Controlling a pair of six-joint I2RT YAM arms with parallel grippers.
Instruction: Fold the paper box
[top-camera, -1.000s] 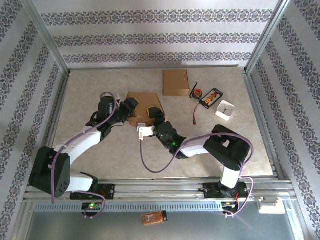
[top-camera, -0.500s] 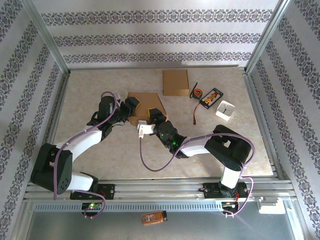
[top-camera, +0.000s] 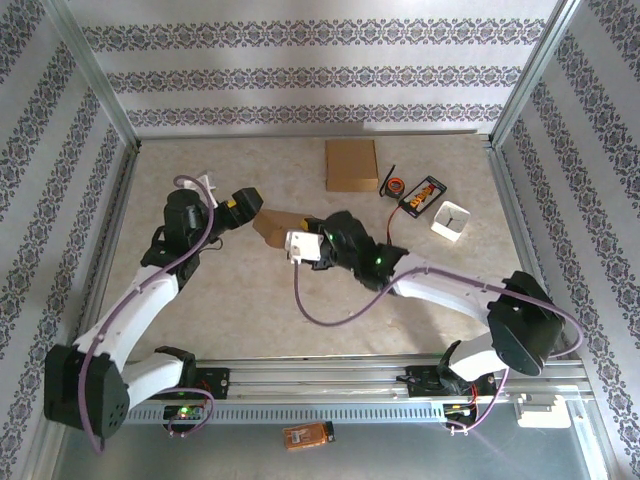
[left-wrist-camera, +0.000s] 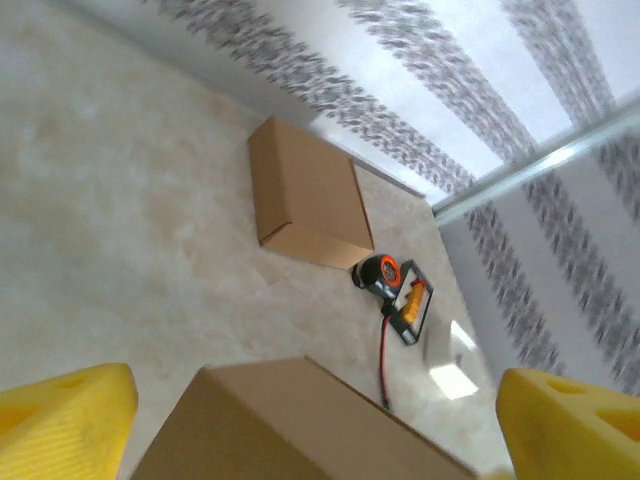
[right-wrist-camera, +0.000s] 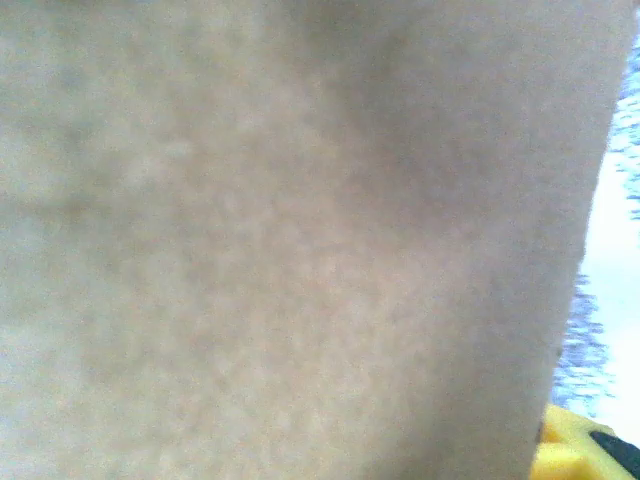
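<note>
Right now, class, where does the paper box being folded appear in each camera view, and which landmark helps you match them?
Top external: paper box just left of centre.
Left wrist: bottom centre.
Right wrist: up close, across left and centre.
Landmark: closed cardboard box beyond it, also in the left wrist view.

left tool (top-camera: 247, 204): fingers spread wide | right tool (top-camera: 330, 232): arm extended leftward

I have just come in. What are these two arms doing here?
Two robot arms work on a brown paper box on the table. The left arm holds its jaws open, just to the left of the box. The right arm is pressed close to it; whether its jaws grip it, I cannot tell. A second, closed box lies farther back.
</note>
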